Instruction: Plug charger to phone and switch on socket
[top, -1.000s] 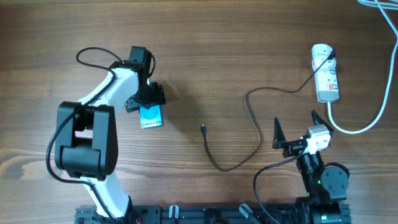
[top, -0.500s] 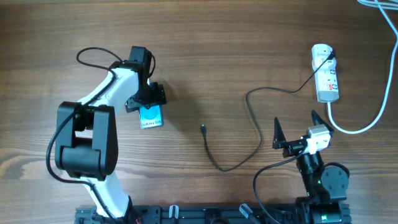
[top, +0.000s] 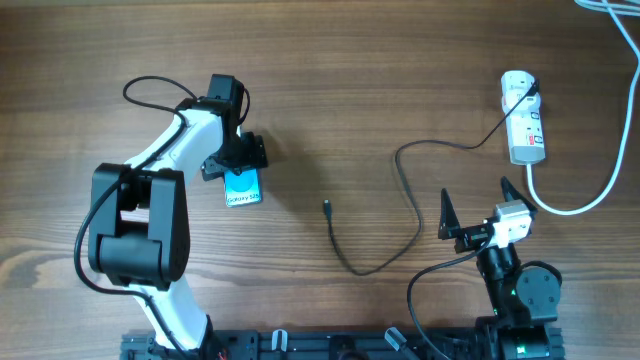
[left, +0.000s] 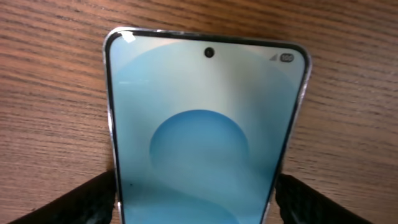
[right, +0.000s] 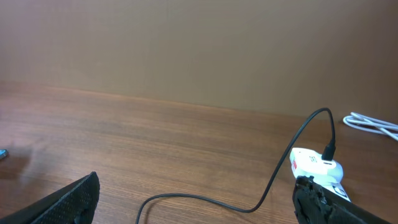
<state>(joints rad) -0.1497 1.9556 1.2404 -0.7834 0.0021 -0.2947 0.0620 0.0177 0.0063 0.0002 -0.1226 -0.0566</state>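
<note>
The phone (top: 243, 187), its teal-blue screen up, lies flat on the wooden table at the left. My left gripper (top: 236, 162) straddles its far end; in the left wrist view both black fingers press the phone's (left: 205, 124) long edges, the gripper (left: 196, 214) shut on it. The charger's black cable (top: 415, 215) runs from the white socket (top: 523, 118) to its free tip (top: 327, 207) mid-table. My right gripper (top: 476, 208) is open and empty, near the front right. In the right wrist view, the gripper (right: 196, 208) faces the cable (right: 273, 186) and socket (right: 314, 165).
The socket's thick white cord (top: 600, 190) loops along the right edge of the table and up to the far right corner; it also shows in the right wrist view (right: 373, 121). The cable's slack curves in front of the right arm's base (top: 515, 290).
</note>
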